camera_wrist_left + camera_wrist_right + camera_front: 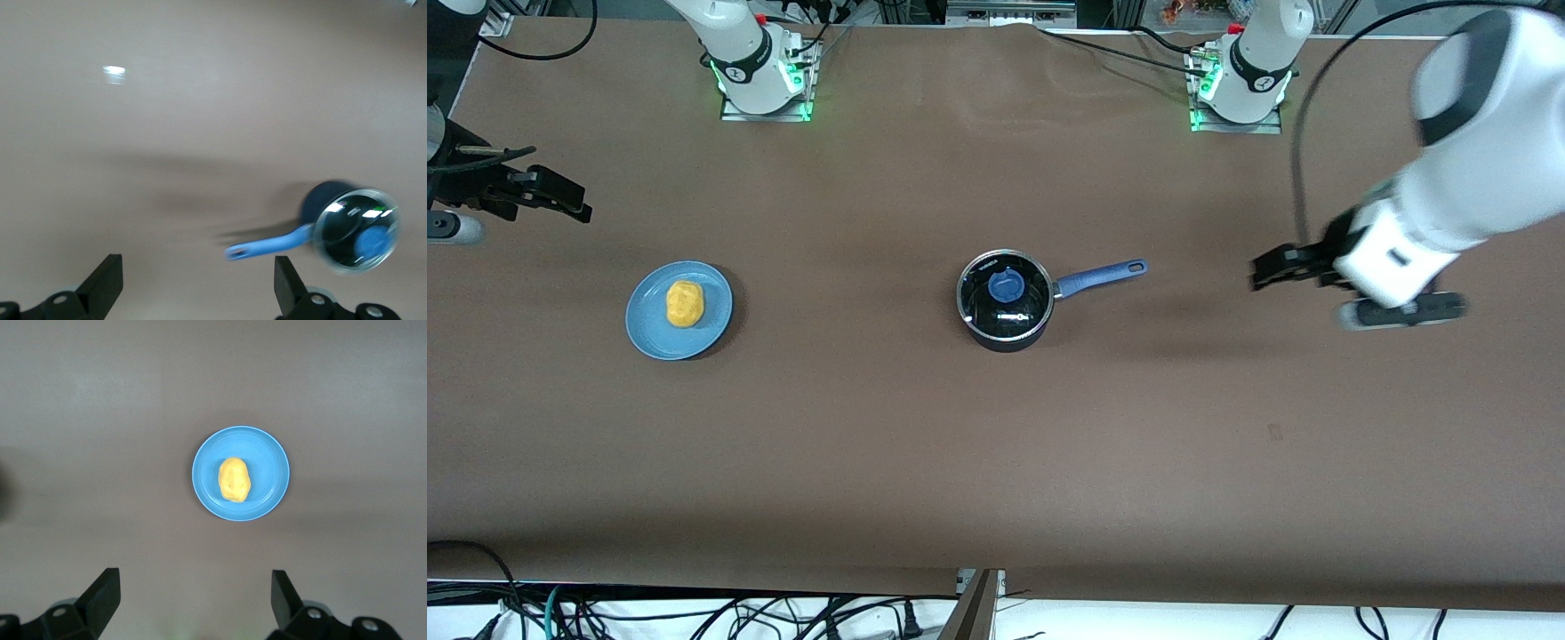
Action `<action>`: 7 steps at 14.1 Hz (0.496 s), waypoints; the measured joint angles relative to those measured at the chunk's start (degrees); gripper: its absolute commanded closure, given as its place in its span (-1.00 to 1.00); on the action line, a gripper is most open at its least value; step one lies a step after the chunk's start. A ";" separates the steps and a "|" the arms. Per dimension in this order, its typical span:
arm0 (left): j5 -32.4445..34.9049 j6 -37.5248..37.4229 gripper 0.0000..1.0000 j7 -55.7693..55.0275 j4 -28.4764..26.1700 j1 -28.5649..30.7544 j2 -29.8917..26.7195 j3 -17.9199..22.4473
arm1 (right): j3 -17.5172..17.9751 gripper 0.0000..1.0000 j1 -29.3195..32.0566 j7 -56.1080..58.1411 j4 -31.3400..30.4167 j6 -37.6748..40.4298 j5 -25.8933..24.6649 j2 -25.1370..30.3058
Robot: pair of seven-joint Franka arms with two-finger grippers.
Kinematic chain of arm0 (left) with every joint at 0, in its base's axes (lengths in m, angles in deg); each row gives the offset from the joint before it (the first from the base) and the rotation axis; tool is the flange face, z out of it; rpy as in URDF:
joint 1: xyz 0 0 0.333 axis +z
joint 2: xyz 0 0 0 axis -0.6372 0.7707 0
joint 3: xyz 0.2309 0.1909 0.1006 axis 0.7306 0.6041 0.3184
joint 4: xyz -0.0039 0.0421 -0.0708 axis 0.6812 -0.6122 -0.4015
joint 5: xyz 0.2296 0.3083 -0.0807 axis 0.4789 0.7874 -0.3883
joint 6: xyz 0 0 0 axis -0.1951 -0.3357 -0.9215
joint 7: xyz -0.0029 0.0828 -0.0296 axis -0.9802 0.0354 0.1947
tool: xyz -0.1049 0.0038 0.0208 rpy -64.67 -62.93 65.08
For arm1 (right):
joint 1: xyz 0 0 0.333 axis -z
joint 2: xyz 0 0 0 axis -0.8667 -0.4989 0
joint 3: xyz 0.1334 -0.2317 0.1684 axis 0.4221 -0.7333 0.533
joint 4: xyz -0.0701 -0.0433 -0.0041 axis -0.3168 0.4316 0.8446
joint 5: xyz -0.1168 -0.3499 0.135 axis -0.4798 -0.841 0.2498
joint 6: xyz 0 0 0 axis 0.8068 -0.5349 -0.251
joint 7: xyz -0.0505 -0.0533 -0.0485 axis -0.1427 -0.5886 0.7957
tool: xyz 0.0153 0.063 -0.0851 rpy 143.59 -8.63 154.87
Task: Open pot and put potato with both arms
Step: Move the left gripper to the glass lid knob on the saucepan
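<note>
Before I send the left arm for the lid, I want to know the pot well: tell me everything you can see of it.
The pot is a small round black saucepan standing upright on the brown table, mid-table between the arms. Its clear glass lid with a blue knob sits on it, closed. Its long blue handle, with a hole at the end, points toward the left arm's end. Nothing else touches it; the left gripper is apart from it.
</note>
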 measured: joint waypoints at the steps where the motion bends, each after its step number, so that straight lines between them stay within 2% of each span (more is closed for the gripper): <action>1: 0.74 3.19 -1.00 -5.71 -0.10 -2.31 1.81 -1.30 | -0.02 -1.00 0.00 0.00 -0.01 0.08 0.00 -0.01; 4: 4.30 9.77 -1.00 -20.39 0.17 -10.60 7.47 -2.06 | -0.24 -1.00 0.00 0.06 -0.09 2.79 0.00 -0.45; 7: 8.62 13.34 -1.00 -31.29 3.48 -16.70 13.60 -2.02 | -0.25 -1.00 -0.02 0.10 -0.23 5.49 -0.88 -2.78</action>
